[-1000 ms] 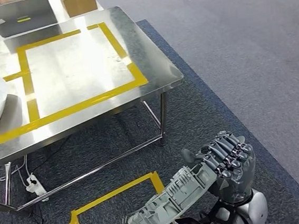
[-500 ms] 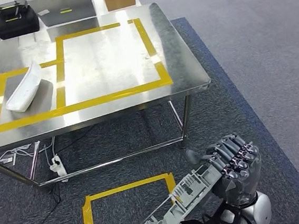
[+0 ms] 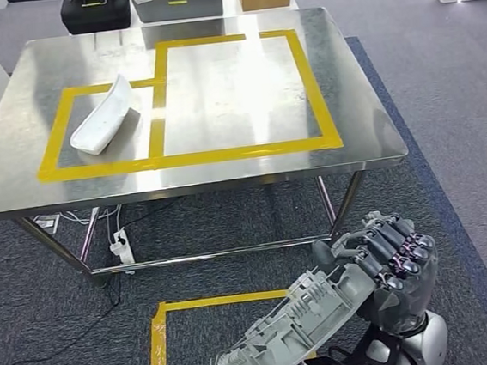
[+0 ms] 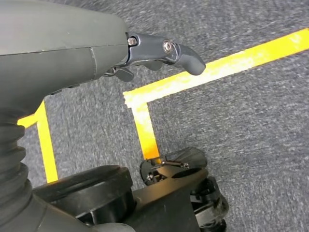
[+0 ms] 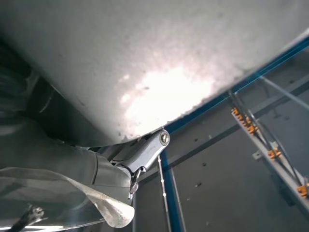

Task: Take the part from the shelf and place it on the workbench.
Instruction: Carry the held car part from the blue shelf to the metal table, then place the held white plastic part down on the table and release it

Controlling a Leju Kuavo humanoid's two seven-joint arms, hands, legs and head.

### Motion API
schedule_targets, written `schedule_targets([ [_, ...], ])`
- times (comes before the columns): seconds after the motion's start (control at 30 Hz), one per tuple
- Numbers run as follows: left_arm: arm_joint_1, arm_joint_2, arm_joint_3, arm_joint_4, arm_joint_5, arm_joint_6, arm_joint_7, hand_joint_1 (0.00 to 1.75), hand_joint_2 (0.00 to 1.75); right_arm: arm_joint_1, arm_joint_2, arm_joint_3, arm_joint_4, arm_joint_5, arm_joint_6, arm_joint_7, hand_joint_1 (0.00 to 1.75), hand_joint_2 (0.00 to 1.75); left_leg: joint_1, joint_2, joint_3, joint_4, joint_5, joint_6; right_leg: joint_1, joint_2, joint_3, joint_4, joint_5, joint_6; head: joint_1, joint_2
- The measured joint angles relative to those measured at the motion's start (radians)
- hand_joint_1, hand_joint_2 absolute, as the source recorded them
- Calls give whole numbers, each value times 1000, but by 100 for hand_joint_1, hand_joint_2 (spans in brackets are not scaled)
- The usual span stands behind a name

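White part (image 3: 101,117): on the workbench (image 3: 24,160), inside its left taped box.
View: has swung to face the workbench squarely; delivery looks close.
Grey part (image 3: 293,324): low, short of the workbench's near edge.
Right hand (image 3: 385,268): fingers clamped round it.
Left hand (image 4: 160,50): empty.

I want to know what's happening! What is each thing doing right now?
Grey ribbed part: held off the floor, tilted.
Right hand: grips the part's end.
White curved part: lying on the workbench, inside the smaller taped box.
Workbench: larger taped box bare.
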Motion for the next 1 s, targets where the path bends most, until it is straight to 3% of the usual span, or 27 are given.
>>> schedule_targets([
  [0.03, 0, 0, 0, 0, 1, -1, 1, 0, 175, -5, -1, 2, 5, 2, 0, 0, 175, 175, 0, -6, 3, 0, -2, 0, 0, 1, -5, -9, 25, 0, 0, 0],
  [0.07, 1, 0, 1, 0, 2, -2, 2, 0, 175, -11, -1, 4, 10, 3, 0, 0, 175, 175, 0, -11, 8, 0, -5, -1, -1, 1, 9, -58, 68, -2, 0, 0],
  [0.13, 1, 0, 2, 0, 3, -2, 3, 0, 175, -24, -2, 7, 19, 2, 0, 0, 175, 175, -1, -20, 16, 2, -12, -8, -1, 2, 60, -189, 139, -4, 0, 0],
  [0.17, 0, 1, 2, 0, 3, -2, 3, 0, 175, -32, -2, 8, 24, 1, 0, 0, 175, 175, -3, -23, 16, 4, -14, -13, 0, 3, 82, -235, 154, -8, -1, 0],
  [0.33, 0, 4, 5, 0, 4, -2, -6, 0, 175, -51, -3, 14, 48, 2, 0, 0, 175, 175, -2, -25, 6, 26, -30, -34, 0, 5, 105, -269, 147, -34, -6, 0],
  [0.4, 0, 4, 7, 0, 4, -1, -12, 0, 175, -57, -3, 15, 54, 1, 0, 0, 175, 175, 2, -24, -33, 113, -74, -46, -3, 1, 113, -271, 144, -44, -8, 0],
  [0.47, 0, 4, 9, 0, 4, -1, -13, 0, 175, -60, -3, 16, 59, -1, 0, 0, 175, 175, 5, -23, -103, 247, -123, -53, -3, -2, 121, -271, 137, -49, -9, 0],
  [0.5, 1, 5, 10, 0, 4, 0, -13, 0, 175, -61, -3, 17, 62, -2, 0, 0, 175, 175, 7, -23, -129, 291, -128, -54, -3, -2, 125, -271, 133, -50, -9, 0],
  [0.53, 2, 5, 11, 0, 4, 0, -14, 0, 175, -62, -3, 18, 65, -2, 0, 0, 175, 175, 7, -23, -139, 296, -111, -54, -3, -1, 131, -271, 128, -49, -9, 0],
  [0.6, 2, 7, 12, 0, 4, -1, -18, 0, 175, -65, -3, 21, 71, -2, 0, 0, 175, 175, 8, -23, -104, 195, -28, -48, -3, 0, 149, -271, 114, -45, -9, 0],
  [0.67, 1, 8, 14, 0, 4, -1, -23, 0, 175, -68, -3, 22, 75, -3, 0, 0, 175, 175, 4, -21, -53, 77, 18, -38, -1, 0, 159, -272, 98, -35, -10, 0],
  [0.8, 3, 8, 19, 0, 5, -3, -29, 0, 175, -74, -3, 22, 81, -3, 0, 0, 175, 175, 0, -20, -20, 15, 1, -19, 0, -3, 173, -280, 95, -11, -10, 0],
  [0.87, 4, 6, 20, 0, 6, -5, -29, 0, 175, -80, -3, 22, 85, -2, 0, 0, 175, 175, 5, -21, -6, 5, -1, -10, -1, -1, 155, -241, 85, -2, -7, 0],
  [1.0, 3, 4, 20, 0, 3, -7, -27, 0, 175, -89, -5, 20, 91, 11, 0, 0, 175, 175, 3, -22, 14, 3, -21, 1, -1, 1, -3, -19, 18, 5, 0, 0],
])
